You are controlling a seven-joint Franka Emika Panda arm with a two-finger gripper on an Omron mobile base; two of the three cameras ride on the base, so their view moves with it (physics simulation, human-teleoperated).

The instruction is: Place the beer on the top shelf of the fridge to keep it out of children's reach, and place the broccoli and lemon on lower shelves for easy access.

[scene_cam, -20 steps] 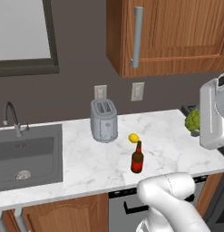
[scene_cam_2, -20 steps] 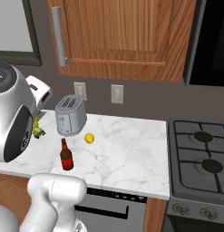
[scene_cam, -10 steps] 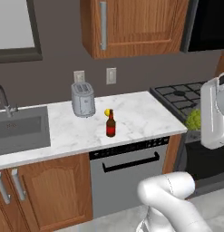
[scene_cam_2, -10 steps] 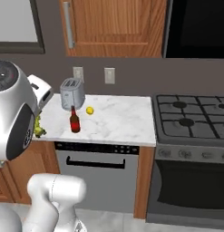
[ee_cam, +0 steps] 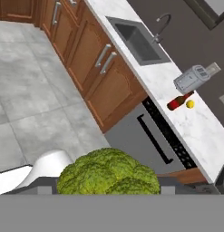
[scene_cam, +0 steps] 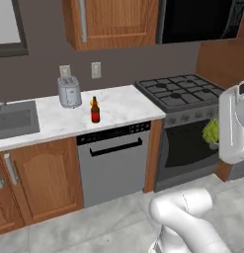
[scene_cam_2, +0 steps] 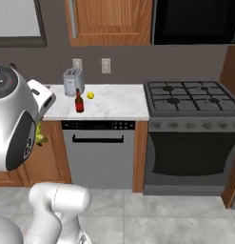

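Note:
My gripper (ee_cam: 109,186) is shut on the broccoli (ee_cam: 109,174), a green floret that bulges up between the fingers. The floret also shows beside the white hand (scene_cam: 211,132) and at the arm's side (scene_cam_2: 40,136), held well away from the counter over the floor. The beer (scene_cam: 95,110) (scene_cam_2: 79,101) (ee_cam: 179,101) stands upright on the marble counter (scene_cam: 123,106). The lemon (scene_cam_2: 91,95) (ee_cam: 190,104) lies just beside it. The fridge and its shelves are out of view.
A silver toaster (scene_cam: 69,91) (scene_cam_2: 73,81) stands behind the bottle. A sink (scene_cam: 12,121) is at the counter's left, a gas stove (scene_cam_2: 190,93) at its right, a dishwasher (scene_cam_2: 100,152) below. Grey tiled floor (scene_cam: 94,222) lies between me and the cabinets.
The base has backed away from the counter and shifted right, so the whole scene slid and shrank. The stove and floor came into view. The broccoli stays in the gripper.

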